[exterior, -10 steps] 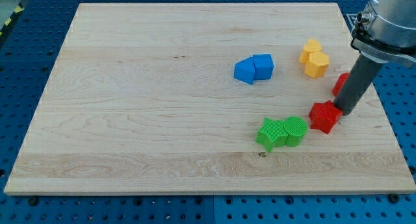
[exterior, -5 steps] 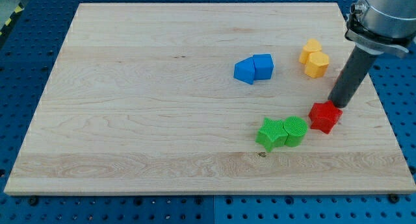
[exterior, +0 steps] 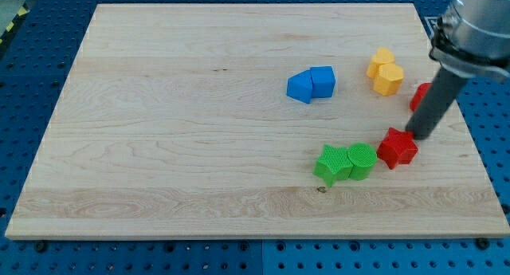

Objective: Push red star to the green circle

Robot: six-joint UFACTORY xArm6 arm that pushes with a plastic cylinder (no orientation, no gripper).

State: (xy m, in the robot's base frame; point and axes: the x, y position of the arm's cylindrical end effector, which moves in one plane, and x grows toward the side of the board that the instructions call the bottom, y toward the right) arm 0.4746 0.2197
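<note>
The red star (exterior: 396,148) lies on the wooden board at the view's lower right, just right of the green circle (exterior: 362,160), close to it or barely touching. A green star (exterior: 332,164) sits against the circle's left side. My tip (exterior: 417,137) rests at the red star's upper right edge, touching it. The dark rod rises from there toward the view's upper right.
Another red block (exterior: 419,96) is partly hidden behind the rod near the board's right edge. Two yellow blocks (exterior: 386,72) sit together above it to the left. Two blue blocks (exterior: 311,84) sit together near the board's middle.
My tip moved up and left off the star's right side, then came back down to its upper right edge. The red star shifted slightly left and down toward the green circle.
</note>
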